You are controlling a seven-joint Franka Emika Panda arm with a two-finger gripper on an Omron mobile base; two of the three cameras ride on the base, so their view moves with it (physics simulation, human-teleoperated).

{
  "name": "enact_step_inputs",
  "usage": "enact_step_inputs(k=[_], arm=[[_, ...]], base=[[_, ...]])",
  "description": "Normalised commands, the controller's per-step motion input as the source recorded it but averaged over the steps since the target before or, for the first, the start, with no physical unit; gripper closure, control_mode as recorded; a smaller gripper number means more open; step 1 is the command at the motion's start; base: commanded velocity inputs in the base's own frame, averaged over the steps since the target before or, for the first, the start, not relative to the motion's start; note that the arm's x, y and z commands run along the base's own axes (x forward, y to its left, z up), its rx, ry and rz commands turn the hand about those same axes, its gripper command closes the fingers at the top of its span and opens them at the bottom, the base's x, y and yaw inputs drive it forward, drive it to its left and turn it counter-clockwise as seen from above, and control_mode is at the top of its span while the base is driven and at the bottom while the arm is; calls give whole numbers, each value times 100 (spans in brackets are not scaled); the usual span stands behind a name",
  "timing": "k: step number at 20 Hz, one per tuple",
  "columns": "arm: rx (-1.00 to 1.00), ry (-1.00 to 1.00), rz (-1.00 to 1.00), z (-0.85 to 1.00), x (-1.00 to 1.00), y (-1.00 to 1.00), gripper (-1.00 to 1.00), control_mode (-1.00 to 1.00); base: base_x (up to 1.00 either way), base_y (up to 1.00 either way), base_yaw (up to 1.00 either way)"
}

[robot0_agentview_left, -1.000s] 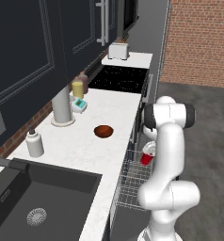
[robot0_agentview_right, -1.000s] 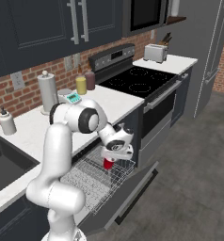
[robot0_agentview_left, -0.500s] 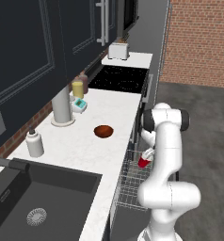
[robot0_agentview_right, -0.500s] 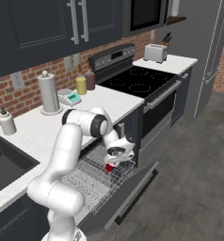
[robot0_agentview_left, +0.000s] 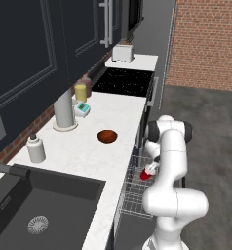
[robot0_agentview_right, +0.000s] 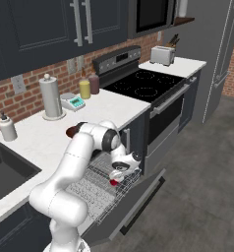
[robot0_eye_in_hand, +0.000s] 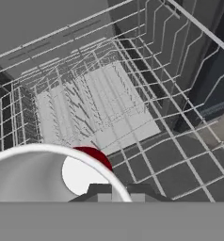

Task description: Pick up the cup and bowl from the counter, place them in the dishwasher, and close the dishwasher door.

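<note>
Nearby, bowl [robot0_agentview_left: 107, 136], paper-towel roll [robot0_agentview_left: 64, 110], wire rack [robot0_agentview_right: 97, 184]

Cup [robot0_agentview_left: 146, 174]: red outside, pale inside. Bowl [robot0_agentview_left: 107, 136]: reddish-brown, darker centre. Counter [robot0_agentview_left: 118, 117]: white, faint marbling. Rack [robot0_agentview_right: 97, 182]: grey wire. Dishwasher door [robot0_agentview_right: 138, 197]: dark navy-grey. Stove [robot0_agentview_right: 147, 87]: black top. Wall [robot0_agentview_left: 206, 44]: red brick. Jar [robot0_agentview_left: 80, 93]: yellow. Arm [robot0_agentview_left: 171, 166]: white, dark joints.

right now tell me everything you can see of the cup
The cup is small, red outside and pale inside, plastic by its look. The tool is shut on it and holds it low over the pulled-out wire rack of the open dishwasher, near the rack's front corner. In the hand view its pale rim arcs across the bottom. Whether it touches the rack cannot be told.
</note>
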Motion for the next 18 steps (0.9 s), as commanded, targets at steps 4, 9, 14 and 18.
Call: enact_step_inputs(k=[4, 9, 14, 18], arm=[[0, 0, 2, -42, 38, 1, 100, -100], [-2, 0, 1, -52, 33, 0, 100, -100], [-7, 0, 2, -65, 19, -1, -100, -100], [-10, 1, 1, -75, -8, -38, -100, -100]], base=[[0, 0, 0], [0, 0, 0], [0, 0, 0], [0, 0, 0]])
